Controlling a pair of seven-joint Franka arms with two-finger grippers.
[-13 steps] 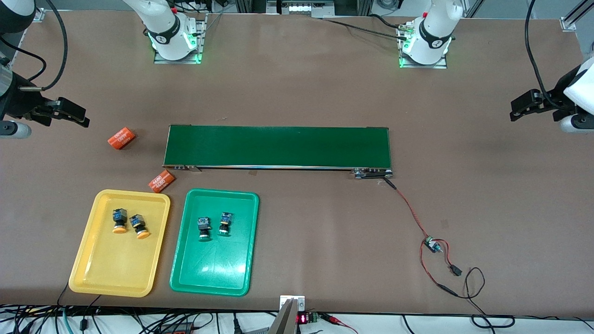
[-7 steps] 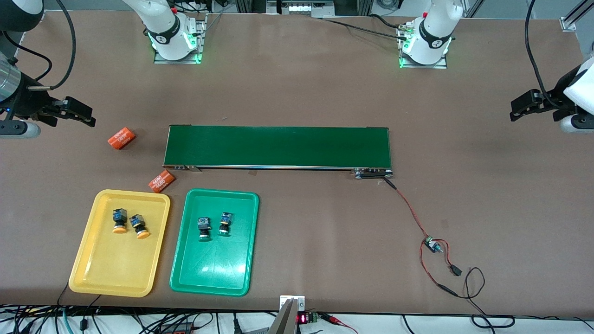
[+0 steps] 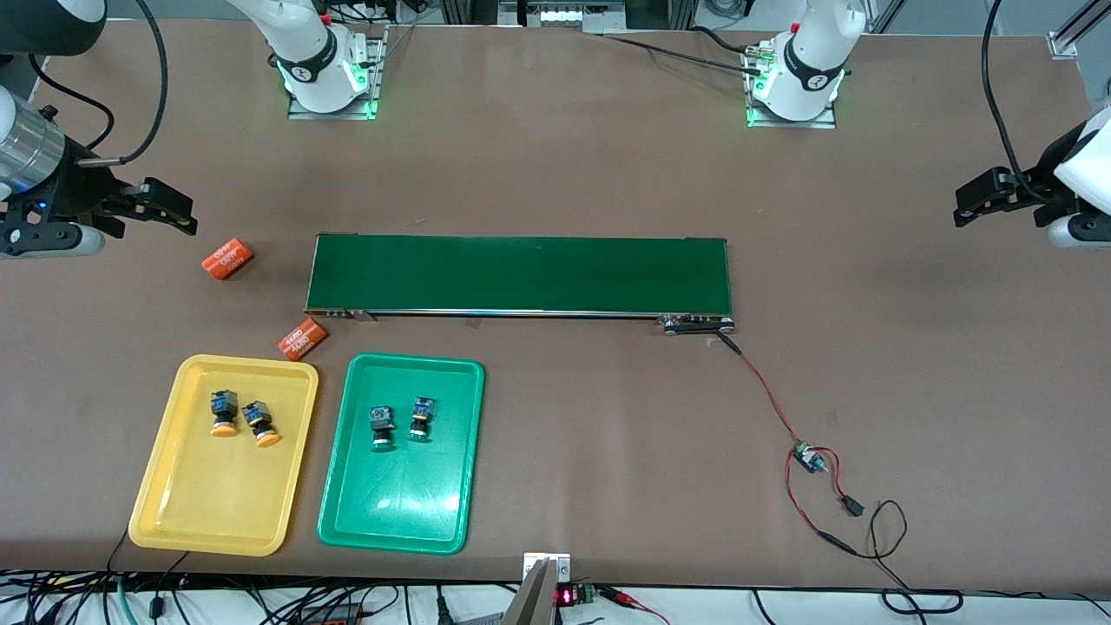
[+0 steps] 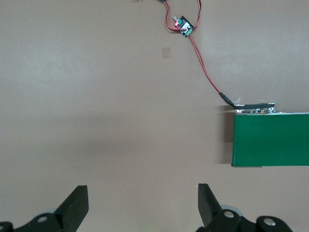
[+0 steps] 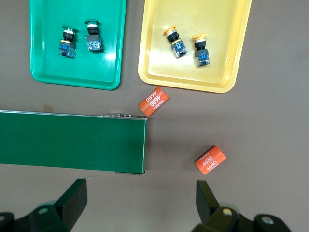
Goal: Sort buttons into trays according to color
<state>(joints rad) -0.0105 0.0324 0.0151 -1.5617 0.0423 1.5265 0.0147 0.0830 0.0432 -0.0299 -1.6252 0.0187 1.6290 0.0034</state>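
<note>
Two glossy shallow plastic trays with rounded corners, lower part of the front frame: yellow tray [image 3: 165, 486] holds both orange-capped buttons [image 3: 223, 413], green tray [image 3: 434, 512] holds both green-capped buttons [image 3: 381, 427]. Matte brown tabletop [image 3: 564, 174]. Flat dark-green conveyor belt [image 3: 519, 273] mid-frame above the trays; two orange numbered cylinders [image 3: 226, 259] near its end; red-wired board [image 3: 808, 457] lower in frame. Right end effector [image 3: 165, 208] upper frame edge, jaws wide, empty, well apart from the trays. Left end effector [image 3: 976, 198] waits, wide, empty.
</note>
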